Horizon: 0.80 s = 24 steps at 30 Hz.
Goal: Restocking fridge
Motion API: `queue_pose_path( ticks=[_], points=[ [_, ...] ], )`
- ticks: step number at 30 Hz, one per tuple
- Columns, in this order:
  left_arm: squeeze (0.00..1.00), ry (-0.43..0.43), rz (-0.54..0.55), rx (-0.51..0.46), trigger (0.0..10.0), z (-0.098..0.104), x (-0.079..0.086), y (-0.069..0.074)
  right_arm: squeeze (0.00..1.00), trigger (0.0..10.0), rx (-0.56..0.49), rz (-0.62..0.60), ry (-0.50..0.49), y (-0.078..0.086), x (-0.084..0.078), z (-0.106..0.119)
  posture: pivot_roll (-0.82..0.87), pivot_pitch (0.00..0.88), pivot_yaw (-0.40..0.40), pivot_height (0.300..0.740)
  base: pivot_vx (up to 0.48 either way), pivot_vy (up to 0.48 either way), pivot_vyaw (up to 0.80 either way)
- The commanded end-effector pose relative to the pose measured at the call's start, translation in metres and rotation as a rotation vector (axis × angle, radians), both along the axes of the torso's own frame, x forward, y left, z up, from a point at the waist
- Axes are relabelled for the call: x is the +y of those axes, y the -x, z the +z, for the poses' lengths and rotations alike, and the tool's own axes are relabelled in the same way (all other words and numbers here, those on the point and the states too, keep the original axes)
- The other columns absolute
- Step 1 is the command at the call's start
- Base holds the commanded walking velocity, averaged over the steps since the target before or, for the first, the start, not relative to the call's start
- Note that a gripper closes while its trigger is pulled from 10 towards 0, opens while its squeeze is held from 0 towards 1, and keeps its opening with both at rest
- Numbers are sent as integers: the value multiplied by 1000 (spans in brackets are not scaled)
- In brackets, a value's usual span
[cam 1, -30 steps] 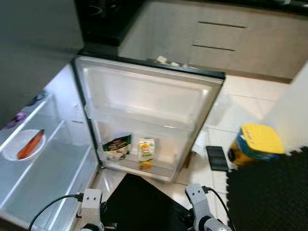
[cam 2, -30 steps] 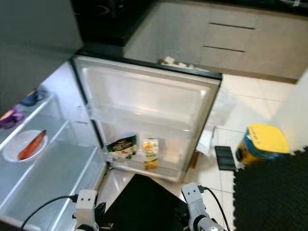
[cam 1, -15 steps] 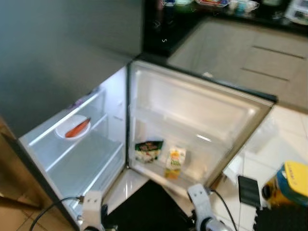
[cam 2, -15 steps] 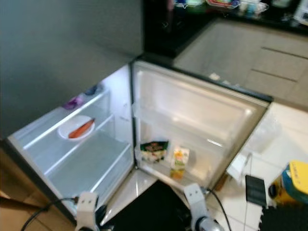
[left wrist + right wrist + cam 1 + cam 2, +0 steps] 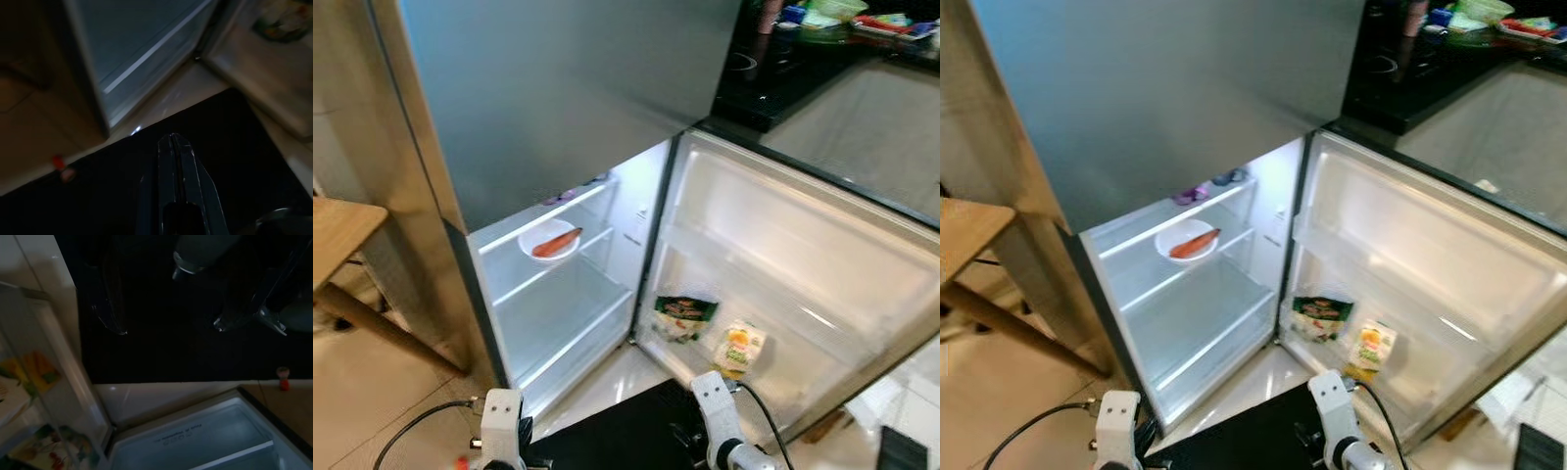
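Grey metal covers the closed upper door of the fridge (image 5: 568, 98), while its lower door (image 5: 803, 264) stands swung wide open to the robot's right, showing a lit white inside. On a glass shelf (image 5: 1185, 269) inside sits a white plate (image 5: 1185, 240) with an orange carrot (image 5: 1195, 243) lying across it, and on the shelf above are small purple and blue things (image 5: 1206, 186), too blurred to name. In the bottom rack of the open door stand a green packet (image 5: 683, 315) and, just beside it toward the door's outer edge, a yellow juice carton (image 5: 740, 349). The left gripper (image 5: 175, 147) hangs low over a black floor mat (image 5: 122, 186) in front of the fridge, its two black fingers pressed together. The right gripper (image 5: 168, 325) hangs over the same mat with its fingers spread apart, nothing between them; its wrist camera looks toward the fridge floor and the door rack. A wooden table (image 5: 337, 230) stands to the robot's left of the fridge, and a dark counter (image 5: 783, 59) with blurred items runs behind the open door.
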<state>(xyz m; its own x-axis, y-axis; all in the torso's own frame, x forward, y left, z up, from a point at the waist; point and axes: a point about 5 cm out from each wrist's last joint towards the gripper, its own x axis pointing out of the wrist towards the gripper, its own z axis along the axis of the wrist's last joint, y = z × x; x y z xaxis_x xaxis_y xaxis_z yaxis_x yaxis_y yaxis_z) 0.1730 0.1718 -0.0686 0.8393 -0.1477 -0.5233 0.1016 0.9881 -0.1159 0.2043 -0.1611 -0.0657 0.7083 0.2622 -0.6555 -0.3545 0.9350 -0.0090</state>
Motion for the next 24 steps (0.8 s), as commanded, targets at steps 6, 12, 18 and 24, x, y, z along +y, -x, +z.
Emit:
queue_pose_path(
  ticks=[6,12,18,24],
  points=[
    [0,-6,-34,4,10000,0,-4,0,0,10000,9,-35,-4,3,-5,-1,-64,35,-76,713,0,0,0],
    [0,-6,-43,3,10000,0,-5,-2,0,10000,10,-38,-4,4,-5,-2,-68,34,-72,713,0,-235,0],
    [0,-6,-46,5,10000,0,-5,-2,0,10000,10,-42,-4,3,-5,-2,-71,31,-70,713,0,-324,0],
    [0,-5,-49,9,10000,0,-6,-1,0,10000,11,-45,0,3,-6,-1,-72,26,-71,713,0,-326,0]
  ],
)
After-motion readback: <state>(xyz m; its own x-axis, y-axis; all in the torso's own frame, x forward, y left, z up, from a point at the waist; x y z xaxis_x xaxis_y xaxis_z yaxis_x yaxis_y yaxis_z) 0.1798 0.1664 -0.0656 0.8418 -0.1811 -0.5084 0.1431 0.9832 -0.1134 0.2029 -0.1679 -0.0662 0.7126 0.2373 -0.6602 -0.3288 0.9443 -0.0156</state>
